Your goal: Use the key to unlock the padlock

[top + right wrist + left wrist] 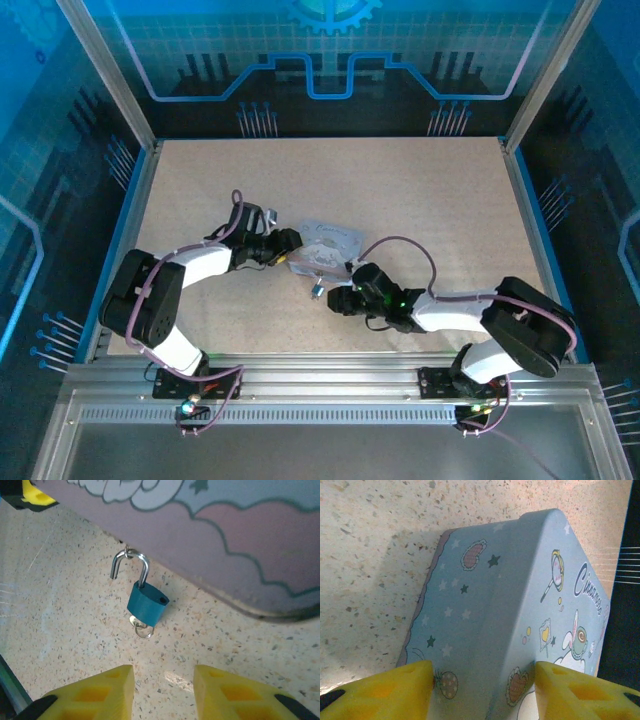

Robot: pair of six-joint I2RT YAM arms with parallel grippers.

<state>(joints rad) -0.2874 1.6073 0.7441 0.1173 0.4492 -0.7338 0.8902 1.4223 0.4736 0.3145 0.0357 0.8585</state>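
Right hand [162,674] ajar before padlock [146,605]

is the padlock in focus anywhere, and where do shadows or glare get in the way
Right wrist: padlock sharp and evenly lit, with only a small glint on its shackle. Left wrist: tin throws a soft shadow leftward onto the table. Top external: strong blue cast around the edges, and the padlock is too small to read.
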